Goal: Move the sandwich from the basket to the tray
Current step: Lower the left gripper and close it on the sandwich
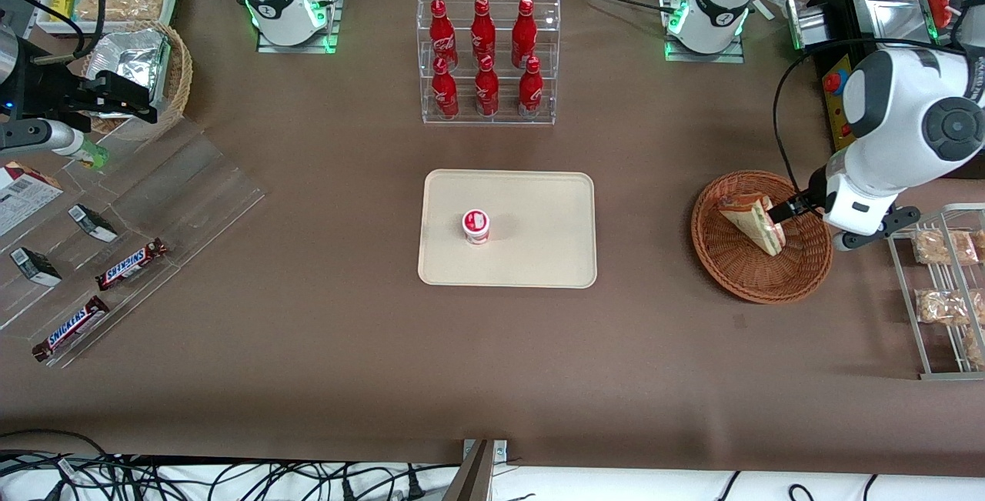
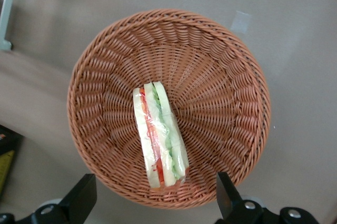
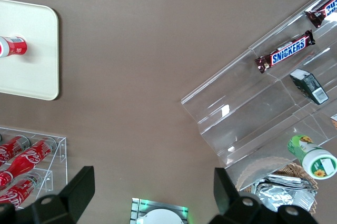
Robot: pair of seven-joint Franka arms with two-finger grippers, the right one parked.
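Sandwich [image 2: 159, 135] lies on its side in the basket [image 2: 231, 66], near the rim on the side away from the front camera, not yet lifted. Gripper [image 2: 154, 203] hovers above that rim, fingers [image 2: 81, 197] spread wide, holding nothing. Judgement: light, soft bread in slick clear wrap (crushes easily, may slip). Pinch across the two flat bread faces mid-wedge, gentle force. Tray [image 1: 539, 193] sits mid-bench; a small red-and-white cup [image 1: 476, 226] is already on it.
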